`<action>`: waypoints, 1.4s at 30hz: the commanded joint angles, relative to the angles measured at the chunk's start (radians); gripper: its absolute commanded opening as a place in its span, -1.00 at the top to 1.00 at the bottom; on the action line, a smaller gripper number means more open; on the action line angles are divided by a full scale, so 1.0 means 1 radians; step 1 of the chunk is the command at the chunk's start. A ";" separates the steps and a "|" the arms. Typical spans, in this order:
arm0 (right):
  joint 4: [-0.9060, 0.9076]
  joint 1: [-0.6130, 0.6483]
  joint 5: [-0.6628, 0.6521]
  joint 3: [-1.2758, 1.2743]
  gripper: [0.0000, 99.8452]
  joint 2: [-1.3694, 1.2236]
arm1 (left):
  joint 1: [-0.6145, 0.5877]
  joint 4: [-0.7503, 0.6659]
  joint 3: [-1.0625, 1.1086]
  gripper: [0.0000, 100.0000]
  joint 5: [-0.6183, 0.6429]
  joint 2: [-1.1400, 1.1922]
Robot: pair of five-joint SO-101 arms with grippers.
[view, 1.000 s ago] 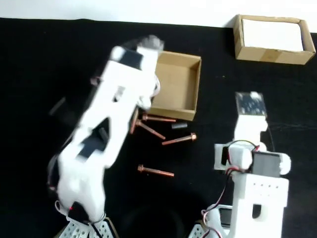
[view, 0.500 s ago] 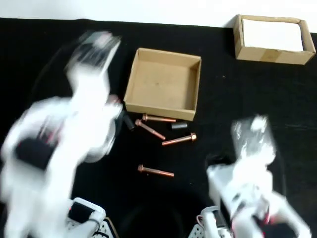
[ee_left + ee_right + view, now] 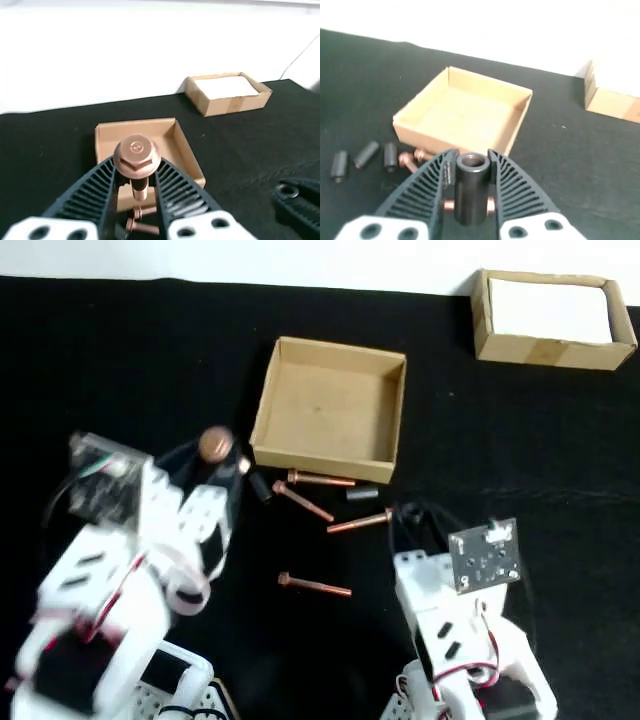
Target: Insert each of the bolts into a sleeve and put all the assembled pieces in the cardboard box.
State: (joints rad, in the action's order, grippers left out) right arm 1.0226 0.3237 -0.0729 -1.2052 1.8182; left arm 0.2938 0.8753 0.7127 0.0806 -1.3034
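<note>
My left gripper (image 3: 136, 175) is shut on a copper bolt (image 3: 136, 156), held upright with its hex head on top; from above that bolt (image 3: 215, 443) hovers left of the open cardboard box (image 3: 330, 352). My right gripper (image 3: 471, 192) is shut on a black sleeve (image 3: 471, 187), bore upward, and sits front right of the box (image 3: 465, 112). Several loose bolts (image 3: 314, 586) lie on the black table in front of the box. A black sleeve (image 3: 260, 486) and a short grey one (image 3: 362, 494) lie among them. Other sleeves (image 3: 366, 154) rest left of the box.
A second cardboard box (image 3: 550, 315) with white filling stands at the far right back. The white wall edge runs behind the table. The right arm's dark fingers (image 3: 295, 200) show beside my left gripper. Both arm bases stand at the front edge.
The left arm has risen and shifted slightly left, holding the bolt up. The right arm has swung up and forward with the sleeve.
</note>
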 commanded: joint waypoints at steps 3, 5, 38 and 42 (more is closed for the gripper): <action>-0.275 0.010 0.198 -0.133 0.99 0.004 | 0.124 -0.183 -0.058 0.98 0.006 0.162; -0.369 0.039 0.242 -0.197 0.99 0.004 | 0.165 -0.215 -0.104 0.98 0.006 0.255; -0.526 0.094 0.241 -0.332 0.99 0.004 | 0.326 -0.112 -0.432 0.98 0.126 0.730; -0.526 0.094 0.241 -0.334 0.99 0.004 | 0.326 -0.104 -0.432 0.98 0.126 0.730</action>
State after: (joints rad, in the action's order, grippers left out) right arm 0.5194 0.4173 0.1695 -1.5428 1.8136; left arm 0.6283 0.7587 0.3383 0.2033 -0.5639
